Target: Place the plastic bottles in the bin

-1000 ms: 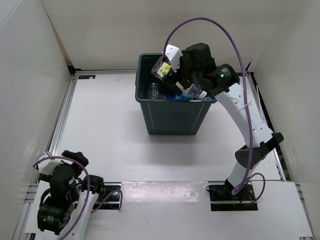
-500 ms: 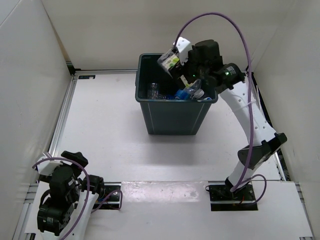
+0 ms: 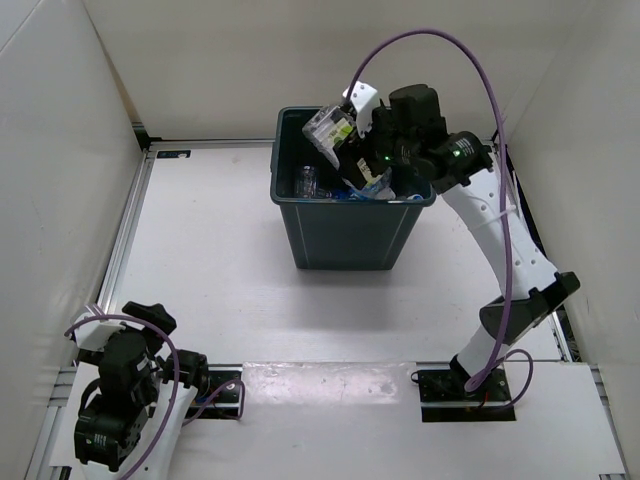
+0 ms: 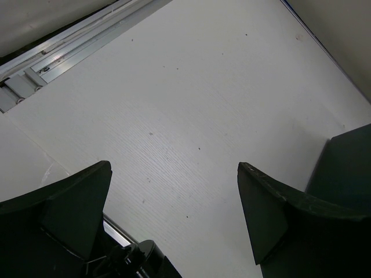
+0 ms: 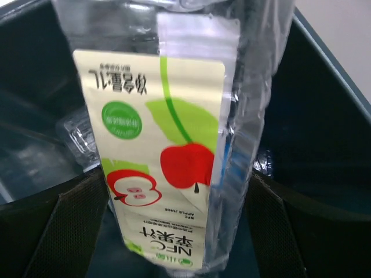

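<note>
The dark teal bin (image 3: 345,238) stands at the far middle of the table. My right gripper (image 3: 345,140) is nearly wide open around the wide clear bottle with the red-green apple label (image 3: 328,130) and holds it over the bin's open top. In the right wrist view the bottle (image 5: 168,156) fills the space between my fingers (image 5: 75,231), with the bin's inside (image 5: 324,150) below. Other clear bottles (image 3: 310,182) with blue labels (image 3: 365,188) lie inside the bin. My left gripper (image 4: 174,191) is open and empty, low at the near left.
White walls close in the table on the left, back and right. The bin's near corner (image 4: 348,168) shows at the right of the left wrist view. A metal rail (image 4: 69,52) runs along the table's left edge.
My right gripper has turned slightly with the apple bottle, staying over the bin. The left arm has not moved.
</note>
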Tool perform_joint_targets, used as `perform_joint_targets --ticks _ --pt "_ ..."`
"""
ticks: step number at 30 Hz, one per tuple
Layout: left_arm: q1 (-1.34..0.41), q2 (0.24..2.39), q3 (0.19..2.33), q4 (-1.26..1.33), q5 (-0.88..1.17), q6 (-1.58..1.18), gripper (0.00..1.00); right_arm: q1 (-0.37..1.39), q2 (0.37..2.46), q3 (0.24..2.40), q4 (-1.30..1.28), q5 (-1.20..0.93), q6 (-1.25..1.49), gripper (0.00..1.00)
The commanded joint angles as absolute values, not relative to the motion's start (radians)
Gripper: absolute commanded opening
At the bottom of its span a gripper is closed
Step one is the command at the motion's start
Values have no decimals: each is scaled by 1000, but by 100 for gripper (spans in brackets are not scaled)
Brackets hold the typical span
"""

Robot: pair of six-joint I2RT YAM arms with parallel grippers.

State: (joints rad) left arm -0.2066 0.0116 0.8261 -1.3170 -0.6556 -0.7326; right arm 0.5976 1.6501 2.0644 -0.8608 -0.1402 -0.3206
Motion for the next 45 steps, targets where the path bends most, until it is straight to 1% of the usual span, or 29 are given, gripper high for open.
perform_joint_targets --ticks 1,2,3,4,5,6,7,8,9,11,13,14,16,17,18,19,20,21,23,24,25,26,28,31,32,34,39,43,45 --pt "-212 32 824 -1318 -670 -735 100 585 1621 2041 -787 -98 -267 90" --pt "-213 29 822 -1319 -667 -733 100 581 1626 2030 -796 -135 -316 90" --pt "-212 29 822 -1318 -667 -732 100 597 1649 2036 -927 -165 -363 90" --pt "-212 32 822 -1319 -667 -730 100 610 1690 2113 -968 -116 -439 90" --pt "-212 35 825 -1322 -667 -735 100 632 1718 2200 -960 72 -386 90" --pt "-212 32 824 -1322 -667 -733 100 653 1726 2271 -942 184 -355 90" --pt "-213 29 824 -1324 -670 -736 100 641 1723 2287 -875 189 -280 90" --pt "-213 26 824 -1322 -672 -736 100 603 1706 2292 -859 161 -209 90" --pt "-215 18 821 -1319 -670 -735 100 560 1698 2208 -848 -124 -200 90" --pt "-215 17 821 -1315 -667 -727 100 538 1703 2133 -975 -343 -385 90" --pt "-215 20 824 -1316 -667 -732 100 615 1735 2176 -1037 -185 -469 90" --pt "-219 23 825 -1319 -669 -735 100 627 1770 2234 -1016 -35 -428 90" --pt "-219 8 824 -1330 -678 -745 100 588 1778 2325 -955 -41 -350 90" --pt "-218 5 824 -1327 -683 -744 100 569 1755 2362 -896 -145 -283 90" --pt "-218 5 824 -1328 -683 -739 100 551 1735 2338 -796 -258 -253 90" --pt "-219 8 822 -1324 -684 -738 100 531 1671 2272 -741 -273 -174 90" --pt "-219 5 824 -1328 -683 -742 100 538 1651 2231 -653 -265 -189 90" --pt "-221 5 824 -1328 -684 -744 100 561 1626 2059 -632 -261 -218 90" --pt "-218 5 825 -1333 -690 -749 100 584 1542 1923 -615 -271 -325 90" --pt "-219 5 825 -1333 -690 -747 100 584 1531 1798 -642 -290 -435 90" --pt "-218 5 827 -1336 -695 -752 100 601 1534 1781 -728 -270 -464 90" --pt "-218 6 825 -1339 -695 -755 100 624 1542 1776 -747 -237 -485 90" --pt "-218 -23 827 -1344 -703 -762 100 635 1592 1853 -787 -122 -476 90" --pt "-219 -26 825 -1342 -701 -756 100 582 1647 2000 -874 -143 -410 90" --pt "-219 -20 825 -1341 -701 -755 100 556 1652 2085 -888 -187 -407 90" --pt "-219 -12 825 -1342 -701 -755 100 523 1643 2115 -897 -190 -403 90" --pt "-219 -5 827 -1338 -696 -752 100 447 1556 2068 -807 -172 -454 90" --pt "-218 15 824 -1333 -692 -749 100 393 1450 1974 -671 -227 -387 90" --pt "-219 18 824 -1328 -689 -744 100 397 1437 1970 -661 -232 -377 90"
